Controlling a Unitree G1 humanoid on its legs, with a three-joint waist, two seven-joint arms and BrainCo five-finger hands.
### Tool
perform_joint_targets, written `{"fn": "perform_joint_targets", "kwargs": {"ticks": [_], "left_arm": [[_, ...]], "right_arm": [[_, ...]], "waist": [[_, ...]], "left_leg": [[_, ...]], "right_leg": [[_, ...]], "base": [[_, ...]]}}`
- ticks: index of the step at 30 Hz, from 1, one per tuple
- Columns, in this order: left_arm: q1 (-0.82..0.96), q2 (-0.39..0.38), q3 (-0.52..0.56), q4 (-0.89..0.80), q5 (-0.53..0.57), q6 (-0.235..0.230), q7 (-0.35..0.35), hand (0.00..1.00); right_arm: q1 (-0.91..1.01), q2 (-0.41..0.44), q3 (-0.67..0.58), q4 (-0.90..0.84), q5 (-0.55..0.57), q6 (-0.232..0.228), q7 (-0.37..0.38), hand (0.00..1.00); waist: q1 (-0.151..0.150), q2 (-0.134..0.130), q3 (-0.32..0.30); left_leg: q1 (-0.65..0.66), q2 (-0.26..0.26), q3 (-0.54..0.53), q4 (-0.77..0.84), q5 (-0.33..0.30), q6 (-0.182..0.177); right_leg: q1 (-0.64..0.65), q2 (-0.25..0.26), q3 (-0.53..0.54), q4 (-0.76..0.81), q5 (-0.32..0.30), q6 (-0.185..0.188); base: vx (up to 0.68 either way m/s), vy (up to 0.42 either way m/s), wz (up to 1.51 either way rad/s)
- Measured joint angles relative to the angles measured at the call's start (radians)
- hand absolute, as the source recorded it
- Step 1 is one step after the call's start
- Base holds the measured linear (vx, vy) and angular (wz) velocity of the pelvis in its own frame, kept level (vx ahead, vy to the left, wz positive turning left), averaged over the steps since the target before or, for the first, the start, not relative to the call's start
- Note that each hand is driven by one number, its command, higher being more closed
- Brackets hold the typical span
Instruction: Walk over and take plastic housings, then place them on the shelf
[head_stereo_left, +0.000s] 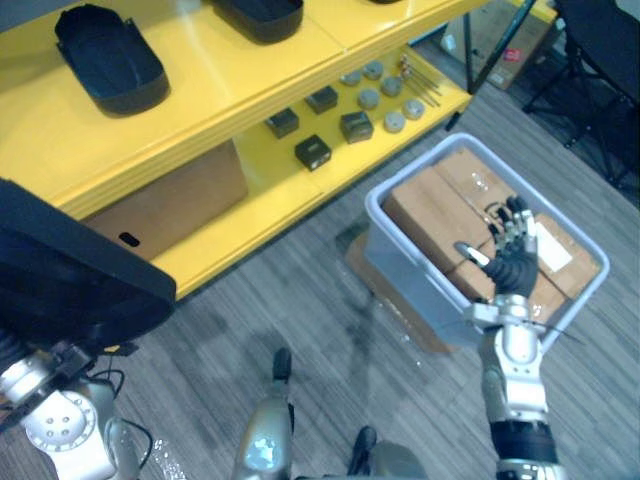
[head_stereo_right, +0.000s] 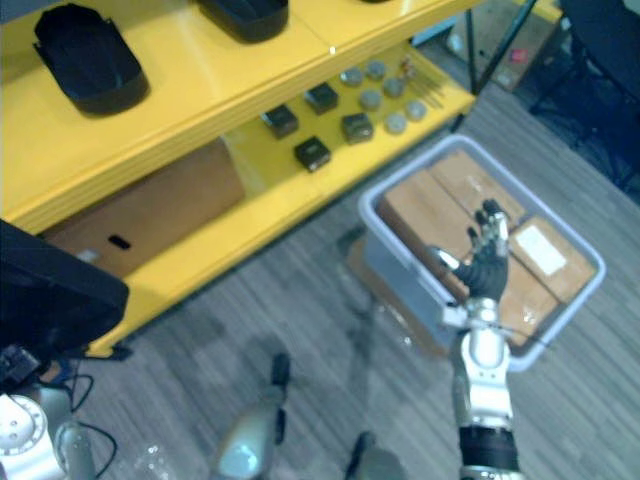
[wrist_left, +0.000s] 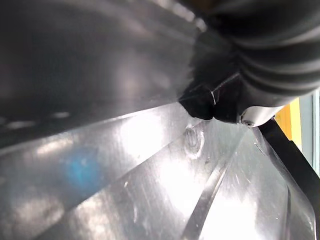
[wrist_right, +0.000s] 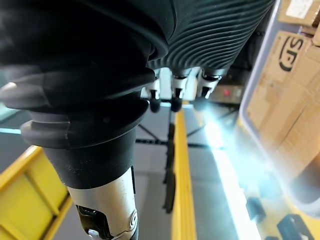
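Nearest, at about 8 o'clock in the head views, a large black plastic housing (head_stereo_left: 70, 270) fills the lower left corner, above the robot's left arm. In the left wrist view its glossy dark surface lies right up against the ribbed cover of the left hand (wrist_left: 270, 55). That hand's fingers are hidden, so whether they grip the housing cannot be told.

At 4 o'clock the right hand (head_stereo_left: 512, 258) is raised with its fingers straight and slightly spread and the thumb out to one side. It holds nothing. It hovers over a pale blue plastic bin (head_stereo_left: 405, 280) that stands on a brown cardboard box on the grey plank floor (head_stereo_left: 300, 300). The bin is packed with brown cardboard boxes (head_stereo_left: 435, 210), one of which has a white label (head_stereo_left: 550, 250).

Beyond that, from 10 to 1 o'clock, runs the yellow shelf (head_stereo_left: 250, 75). On its lower board a cardboard carton (head_stereo_left: 175, 200) sits at 10 o'clock. Small black blocks (head_stereo_left: 313, 151) lie near 12 o'clock, with grey discs (head_stereo_left: 394, 121) and thin metal rods (head_stereo_left: 425, 80) further towards 1 o'clock.

Farthest, on the top board, two more black housings rest well apart, one open tub (head_stereo_left: 110, 60) at 11 o'clock and a second tub (head_stereo_left: 262, 15) at 12 o'clock, cut by the frame edge.
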Motion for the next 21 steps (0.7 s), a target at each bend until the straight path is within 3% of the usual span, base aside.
{"fn": "perform_joint_targets", "kwargs": {"ticks": [7, 9, 13, 21], "left_arm": [[-0.046, 0.003, -0.052, 0.002, 0.038, 0.0, -0.003, 1.0], [-0.047, 0.003, -0.05, 0.002, 0.037, 0.0, -0.003, 1.0], [-0.025, 0.003, -0.044, 0.017, 0.035, 0.0, -0.005, 1.0], [0.007, 0.003, -0.022, 0.032, 0.037, -0.001, -0.004, 1.0]], "right_arm": [[-0.006, -0.014, 0.029, 0.007, 0.002, -0.023, 0.017, 0.0], [-0.022, -0.014, 0.029, 0.008, 0.002, -0.047, 0.03, 0.0], [-0.064, -0.013, 0.037, 0.016, -0.001, -0.048, 0.037, 0.0], [-0.096, -0.01, 0.064, 0.025, -0.004, -0.082, 0.076, 0.0]], "waist": [[-0.008, 0.013, 0.046], [-0.002, 0.002, 0.065], [0.008, 0.001, 0.107], [0.027, 0.003, 0.108]], "left_leg": [[-0.009, -0.011, -0.058, 0.043, 0.0, -0.001], [-0.045, -0.027, -0.08, 0.066, 0.003, -0.005], [-0.055, -0.032, -0.098, 0.081, 0.011, -0.016], [-0.075, -0.074, -0.195, 0.077, 0.034, -0.028]], "right_leg": [[-0.018, -0.003, -0.005, 0.139, -0.06, -0.032], [-0.031, -0.01, -0.01, 0.147, -0.105, -0.024], [-0.02, -0.006, -0.033, 0.146, -0.141, -0.003], [-0.007, -0.02, -0.13, 0.196, -0.206, -0.006]], "base": [[-0.03, -0.028, 0.26], [-0.04, -0.073, 0.29], [-0.06, -0.074, 0.15], [0.0, -0.047, 0.39]]}}
